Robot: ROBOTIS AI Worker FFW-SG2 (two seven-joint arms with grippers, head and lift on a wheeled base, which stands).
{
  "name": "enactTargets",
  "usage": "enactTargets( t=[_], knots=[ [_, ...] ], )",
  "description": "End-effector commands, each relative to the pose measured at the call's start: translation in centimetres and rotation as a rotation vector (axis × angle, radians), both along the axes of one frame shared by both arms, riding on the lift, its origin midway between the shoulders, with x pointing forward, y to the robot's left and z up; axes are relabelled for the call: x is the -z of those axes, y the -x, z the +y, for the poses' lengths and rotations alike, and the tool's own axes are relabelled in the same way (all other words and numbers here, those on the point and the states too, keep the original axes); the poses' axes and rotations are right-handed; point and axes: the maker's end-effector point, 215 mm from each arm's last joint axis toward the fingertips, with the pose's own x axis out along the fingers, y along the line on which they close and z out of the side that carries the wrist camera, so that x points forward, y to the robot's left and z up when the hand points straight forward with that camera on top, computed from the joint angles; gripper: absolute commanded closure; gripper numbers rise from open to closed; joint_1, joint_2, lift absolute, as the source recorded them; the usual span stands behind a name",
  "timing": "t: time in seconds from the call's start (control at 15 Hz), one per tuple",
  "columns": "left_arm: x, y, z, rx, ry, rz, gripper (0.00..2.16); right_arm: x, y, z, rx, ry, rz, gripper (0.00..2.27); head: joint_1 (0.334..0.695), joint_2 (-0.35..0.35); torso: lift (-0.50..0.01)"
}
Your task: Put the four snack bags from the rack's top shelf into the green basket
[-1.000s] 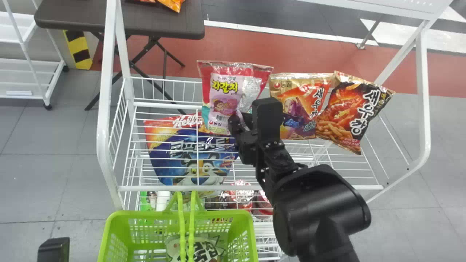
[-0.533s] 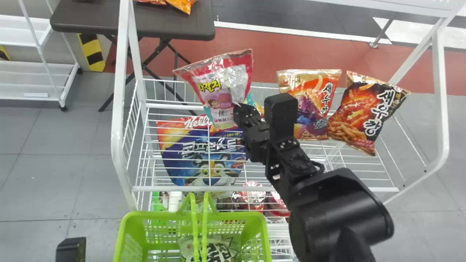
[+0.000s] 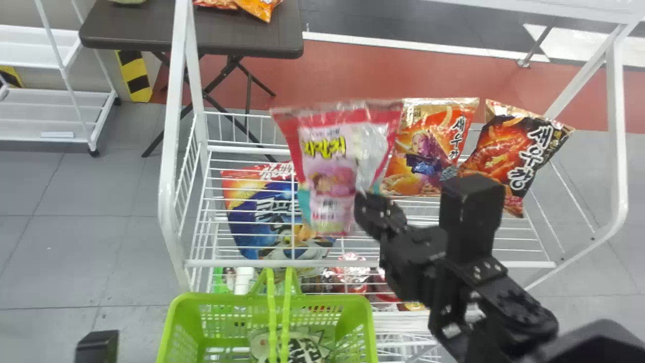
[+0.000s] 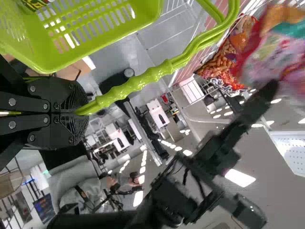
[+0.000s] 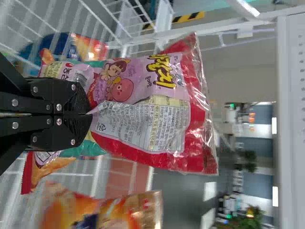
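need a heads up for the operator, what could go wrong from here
The black right gripper pinches only a small fold of the glossy red-and-pink snack bag, so it might slip free. The raised handles of the lime-green plastic basket stand over its opening and could snag the bag.

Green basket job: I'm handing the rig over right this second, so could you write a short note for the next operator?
Left gripper: shut on the handle of the green basket.
Right gripper: shut on the pink bag, holding it up at the rack.
Done: one bag is in the basket.
Remaining: the pink bag, plus the orange bag and black bag on the rack.
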Motion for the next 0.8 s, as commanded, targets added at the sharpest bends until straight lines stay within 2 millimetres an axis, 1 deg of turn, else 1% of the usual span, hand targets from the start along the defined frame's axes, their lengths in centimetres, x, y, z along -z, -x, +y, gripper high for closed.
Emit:
enactTargets(
  t=[0.0, 0.13, 0.27, 0.33, 0.4, 0.47, 0.53, 0.73],
  knots=[
    [0.0, -0.1, 0.1, -0.006, -0.006, -0.005, 2.12, 1.9, 5.8, -1.0, -0.027, -0.046, 0.185, 2.01, 0.695, -0.272, 0.000],
    [-0.1, -0.1, 0.3, -0.013, -0.003, -0.005, 2.12, 3.9, 10.5, -1.4, -0.048, -0.088, 0.340, 2.01, 0.695, -0.314, 0.000],
    [-0.3, -0.2, 0.2, -0.013, -0.002, -0.012, 2.12, 6.1, 13.8, -1.8, -0.042, -0.100, 0.452, 2.01, 0.695, -0.350, 0.000],
    [-0.3, -0.3, 0.2, -0.014, -0.005, -0.014, 2.12, 6.7, 14.6, -1.9, -0.031, -0.113, 0.469, 2.01, 0.695, -0.350, 0.000],
    [-0.3, -0.3, 0.1, -0.013, -0.004, -0.014, 2.12, 7.9, 15.9, -1.7, -0.028, -0.131, 0.515, 2.01, 0.695, -0.350, 0.000],
    [-0.3, -0.2, 0.1, -0.013, -0.004, -0.012, 2.12, 9.4, 17.3, -1.2, -0.031, -0.157, 0.565, 2.01, 0.695, -0.350, 0.000],
    [-0.3, -0.2, 0.1, -0.014, -0.005, -0.012, 2.12, 10.7, 18.2, -0.1, -0.046, -0.184, 0.599, 2.01, 0.695, -0.350, 0.000],
    [-0.3, -0.2, -0.1, -0.012, -0.009, -0.022, 2.12, 13.5, 19.4, 2.1, -0.068, -0.228, 0.655, 2.01, 0.695, -0.350, 0.000]
  ],
)
